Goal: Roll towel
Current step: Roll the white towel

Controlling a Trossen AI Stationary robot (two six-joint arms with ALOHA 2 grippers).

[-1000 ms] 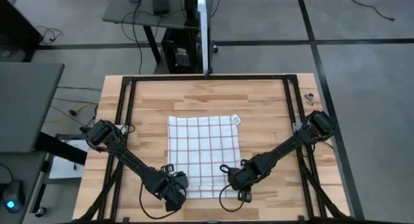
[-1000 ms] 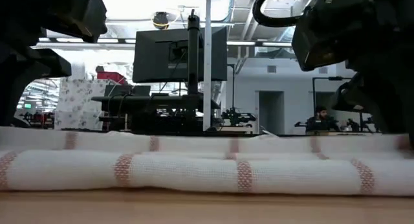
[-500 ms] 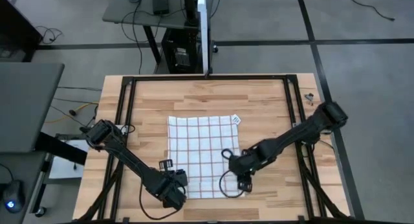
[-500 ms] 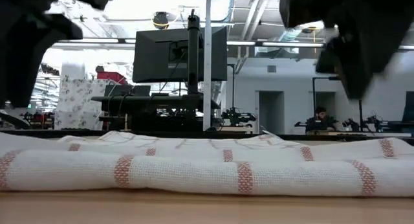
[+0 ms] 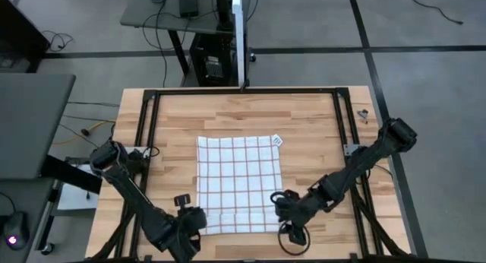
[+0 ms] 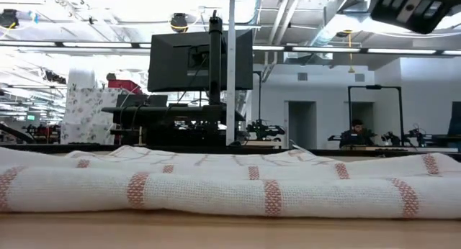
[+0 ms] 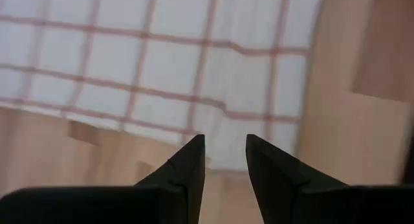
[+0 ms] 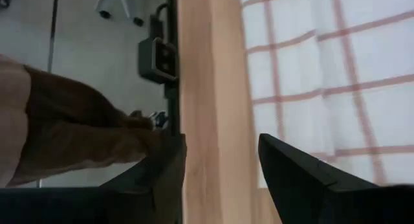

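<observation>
The white towel (image 5: 239, 179) with its reddish-brown grid lies flat on the wooden table. Its near edge is turned over into a low thick roll (image 6: 216, 191), which rests on the table. My left gripper (image 5: 190, 220) is open above the towel's near left corner; in the left wrist view (image 7: 225, 156) its fingers hang over the towel's edge and bare wood. My right gripper (image 5: 287, 211) is open just off the towel's near right corner; in the right wrist view (image 8: 220, 162) its fingers hang over bare wood beside the towel (image 8: 323, 68). Neither gripper touches the towel.
A black frame (image 5: 144, 141) runs around the tabletop. A small tag (image 5: 278, 141) sits at the towel's far right corner. A small object (image 5: 363, 115) lies at the far right. Bare wood lies beyond the towel's far edge. A person (image 6: 356, 130) sits far behind the table.
Both grippers have risen off the towel's near edge, almost out of the low view. Both have gone mostly upward, with little sideways movement. The rolled near edge has stayed on the table and settled a little flatter.
</observation>
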